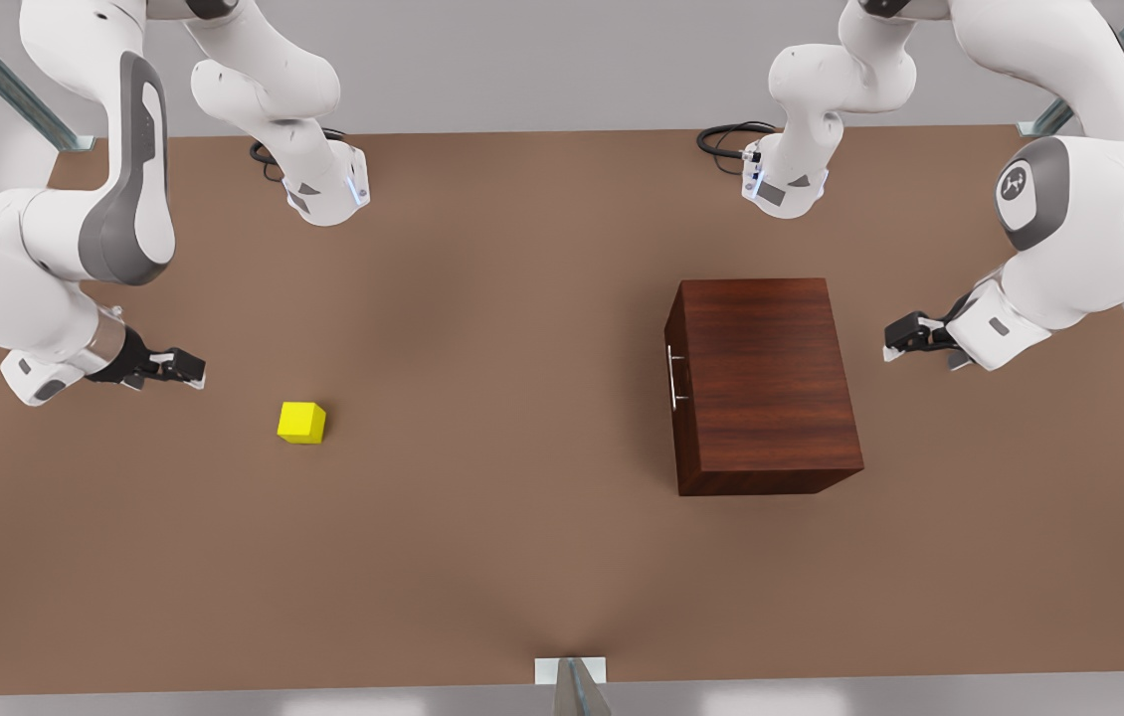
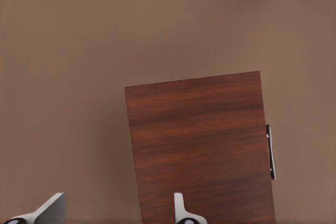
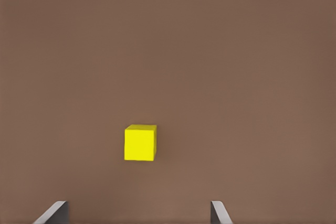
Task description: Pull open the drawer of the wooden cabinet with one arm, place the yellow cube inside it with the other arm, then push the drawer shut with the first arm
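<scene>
Brown surface (image 1: 522, 557) carries everything in the scene. At the front view's left, a white arm reaches in from the edge, and its pincer (image 1: 186, 370) hangs above the bare surface, pointing toward the middle. This is the right pincer (image 3: 139, 214), because the right wrist view looks down on the yellow cube (image 3: 140, 142) lying ahead of two spread fingertips (image 3: 52, 213). The fingers stand wide apart and hold nothing.

The yellow cube (image 1: 301, 422) sits flat on the surface just to the right of that pincer and a little nearer the camera, apart from it and touching nothing else.

Well to the right, past a stretch of bare surface, stands the wooden cabinet (image 1: 766, 383). The drawer (image 1: 677, 388) is on the cabinet's left face, turned toward the cube, and it sits flush with the cabinet body, fully closed. Its thin silver handle (image 1: 672, 377) runs along the front panel.

At the front view's right, the other white arm holds the left pincer (image 1: 892, 343) near the cabinet's right side, the side away from the drawer, without touching it. In the left wrist view the wooden cabinet (image 2: 202, 145) lies just beyond this pincer (image 2: 118, 211), the handle (image 2: 271, 152) shows on the far face, and the fingertips (image 2: 181, 208) are spread, gripping nothing.
</scene>
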